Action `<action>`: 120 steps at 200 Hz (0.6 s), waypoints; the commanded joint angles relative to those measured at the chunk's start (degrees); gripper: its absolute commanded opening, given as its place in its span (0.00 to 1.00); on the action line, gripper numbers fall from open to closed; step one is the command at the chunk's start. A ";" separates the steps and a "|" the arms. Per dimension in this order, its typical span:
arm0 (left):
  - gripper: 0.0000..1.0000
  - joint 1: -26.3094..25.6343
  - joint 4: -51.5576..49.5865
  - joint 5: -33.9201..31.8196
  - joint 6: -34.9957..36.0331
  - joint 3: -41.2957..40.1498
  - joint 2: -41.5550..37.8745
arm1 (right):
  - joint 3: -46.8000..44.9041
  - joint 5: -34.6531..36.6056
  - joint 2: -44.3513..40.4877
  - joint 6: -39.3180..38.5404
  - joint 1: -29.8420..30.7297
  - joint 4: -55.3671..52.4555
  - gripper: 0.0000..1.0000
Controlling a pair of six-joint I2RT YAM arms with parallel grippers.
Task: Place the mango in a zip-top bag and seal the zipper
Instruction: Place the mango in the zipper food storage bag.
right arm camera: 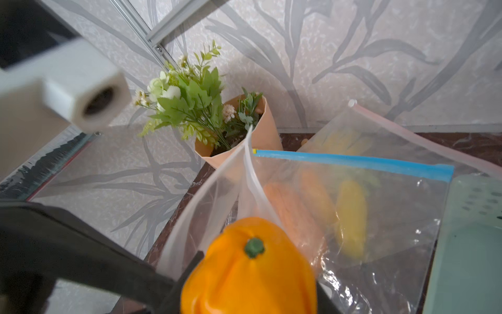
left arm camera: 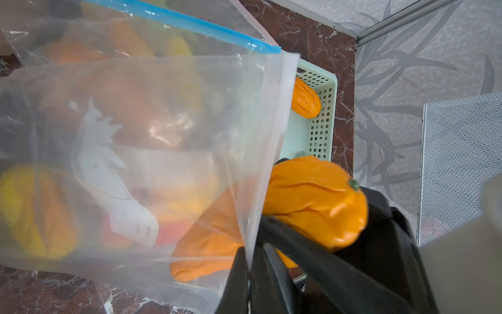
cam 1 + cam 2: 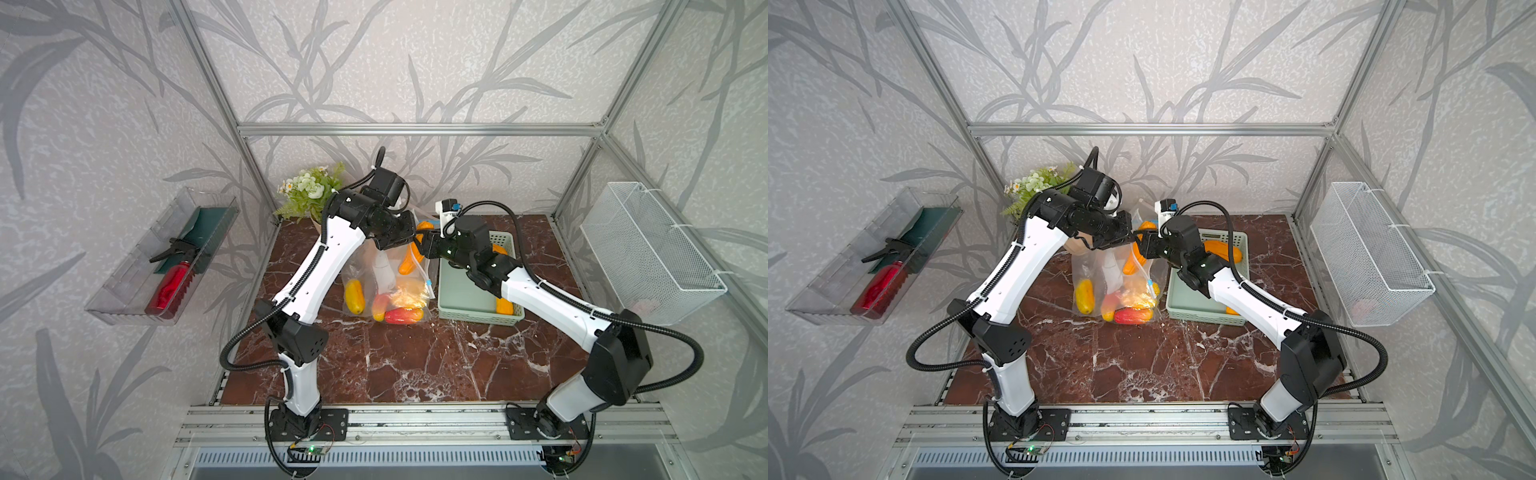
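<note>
At the mouth of the zip-top bag [image 2: 135, 122], I saw the left end effector [image 2: 248, 258] pinching its rim and the right end effector [image 1: 255, 277] clamped on the mango [image 2: 312, 201], half inside.

On the marble counter [image 3: 415, 365] a fruit-filled bag [image 3: 399, 299] lies toward twelve o'clock. A green basket [image 3: 478, 318] sits at two, a bouquet [image 3: 309, 195] at eleven.

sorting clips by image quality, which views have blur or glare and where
Right wrist view: the mango, very close to the lens, is slightly soft, while the flowers behind it are sharp. Left wrist view: the zip-top bag film hazes the fruit inside, with a glare patch. In both top views: even light, all sharp, a bright glint on the bag.
</note>
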 commanded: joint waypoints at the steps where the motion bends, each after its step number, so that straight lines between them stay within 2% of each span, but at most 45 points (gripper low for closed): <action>1: 0.00 -0.25 -0.25 -0.35 0.42 2.02 0.81 | -1.45 -1.68 -0.99 -0.65 0.53 -1.11 0.66; 11: 0.00 -0.26 -0.32 0.00 0.49 2.04 1.02 | -0.68 0.06 -1.51 -0.69 0.36 -3.31 0.74; 28: 0.00 -0.30 -0.68 0.53 0.90 2.17 1.54 | 2.50 2.59 -2.96 -0.14 -0.62 -8.46 0.82; 39: 0.00 -0.28 -0.86 0.52 1.11 2.21 1.84 | 5.56 7.09 -4.20 -0.16 -1.05 -14.28 0.87; 59: 0.00 -0.24 -0.61 0.47 1.13 2.18 1.92 | 12.38 20.48 -4.13 3.29 -2.36 -34.52 0.85; 76: 0.00 -0.27 -0.17 0.68 0.95 2.27 2.03 | 13.77 27.92 -2.24 8.24 -5.12 -51.09 0.83; 97: 0.00 -0.24 0.00 0.77 1.10 2.28 2.00 | 7.21 25.80 -0.75 11.56 -11.44 -57.88 0.82; 120: 0.00 -0.30 -0.23 0.92 1.45 2.26 1.81 | 0.78 24.68 0.43 9.88 -16.63 -56.87 0.80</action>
